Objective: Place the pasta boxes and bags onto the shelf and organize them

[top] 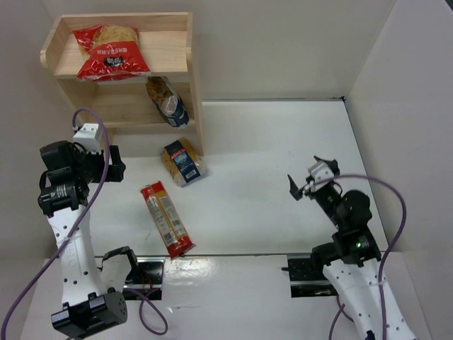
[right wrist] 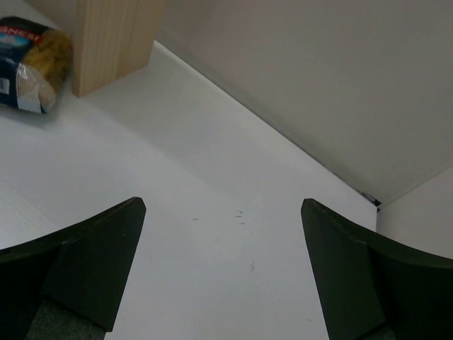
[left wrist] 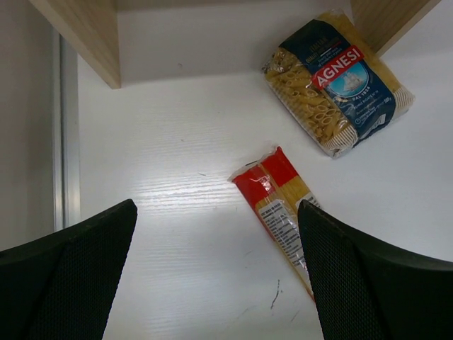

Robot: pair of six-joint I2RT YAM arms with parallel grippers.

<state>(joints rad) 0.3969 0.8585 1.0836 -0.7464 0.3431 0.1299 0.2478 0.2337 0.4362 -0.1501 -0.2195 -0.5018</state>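
The wooden shelf (top: 180, 57) stands at the far left. The wide red bag (top: 110, 51) lies on its top tier. The clear bag with a dark-blue label (top: 166, 100) lies on the lower tier. The short yellow pack with a blue label (top: 182, 161) lies on the table by the shelf's right foot, and also shows in the left wrist view (left wrist: 340, 81). The long red-yellow spaghetti pack (top: 166, 218) lies on the table nearer me. My left gripper (top: 113, 163) is open and empty, left of the spaghetti pack (left wrist: 283, 205). My right gripper (top: 306, 176) is open and empty at the right.
White walls close the table at the back and right. The shelf's feet (left wrist: 85, 35) show above my left gripper (left wrist: 216, 212). A shelf side panel (right wrist: 113, 39) and the yellow pack (right wrist: 28, 64) show far left of my right gripper (right wrist: 223, 209).
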